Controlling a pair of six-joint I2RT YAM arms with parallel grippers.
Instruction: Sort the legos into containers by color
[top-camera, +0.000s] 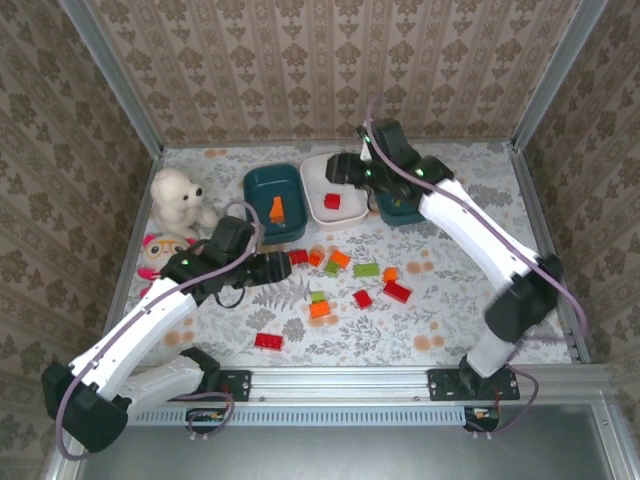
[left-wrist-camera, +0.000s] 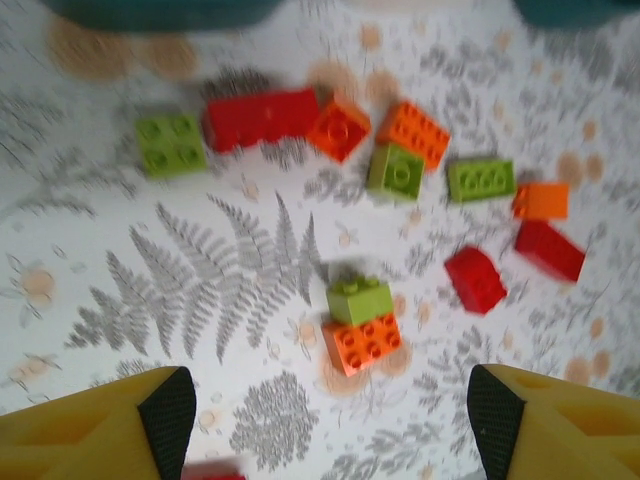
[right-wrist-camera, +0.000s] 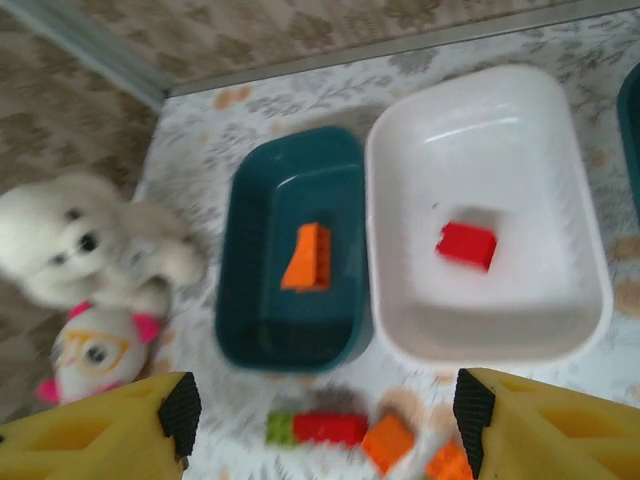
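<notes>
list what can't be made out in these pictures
Right-hand teal tub: in the top view the right arm covers most of it, so its contents are hidden.
Red lego: in the left wrist view it is cut off by the bottom edge and blurred.

Three tubs (top-camera: 258, 190) stood: two teal, one white. Two plush toys (top-camera: 178, 200). Loose legos (top-camera: 365, 269) numbered twelve: four red, four orange, four green. One orange lay in left teal, one red in white.
</notes>
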